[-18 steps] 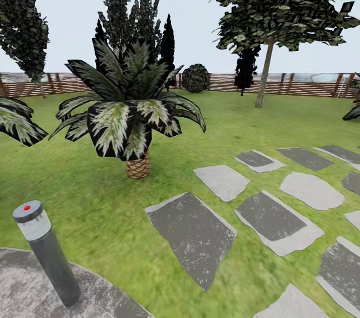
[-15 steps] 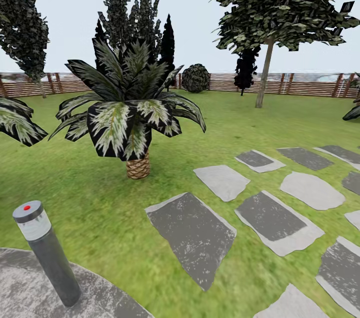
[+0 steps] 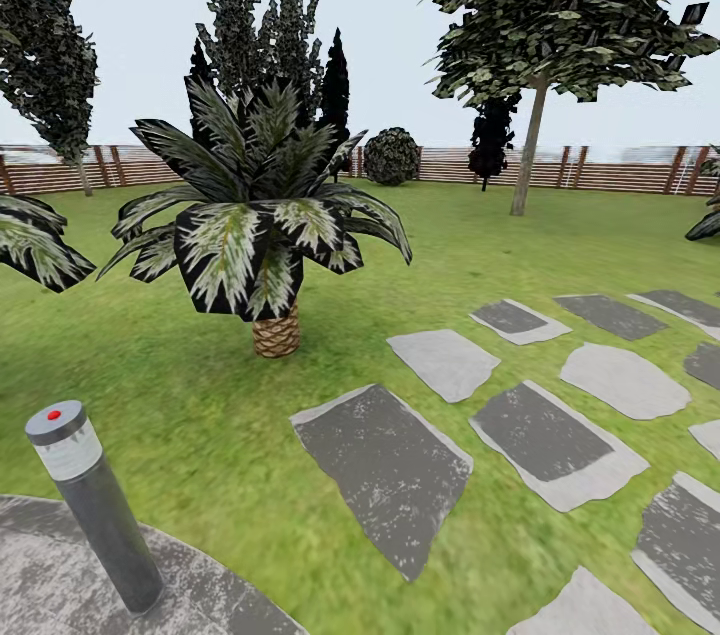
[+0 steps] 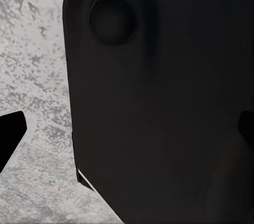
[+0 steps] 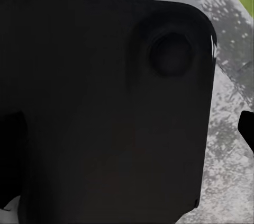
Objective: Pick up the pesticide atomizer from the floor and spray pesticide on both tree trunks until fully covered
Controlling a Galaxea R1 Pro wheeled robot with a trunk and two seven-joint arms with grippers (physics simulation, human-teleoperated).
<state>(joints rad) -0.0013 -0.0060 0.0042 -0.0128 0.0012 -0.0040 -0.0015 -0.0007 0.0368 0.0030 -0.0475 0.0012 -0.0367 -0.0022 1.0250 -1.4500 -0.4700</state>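
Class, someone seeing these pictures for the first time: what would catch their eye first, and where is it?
A short palm with white-streaked fronds dominates the lawn left of centre. Grey stepping stones spread across the grass to its right, and a grey bollard with a red dot stands near the lower left corner.

Head view looks forward-down over lawn (image 3: 200,435); fence (image 3: 600,170) far at 12 o'clock. Both wrist views face down, close against dark body (image 4: 159,107), sharing grey stone (image 4: 37,75) beneath.
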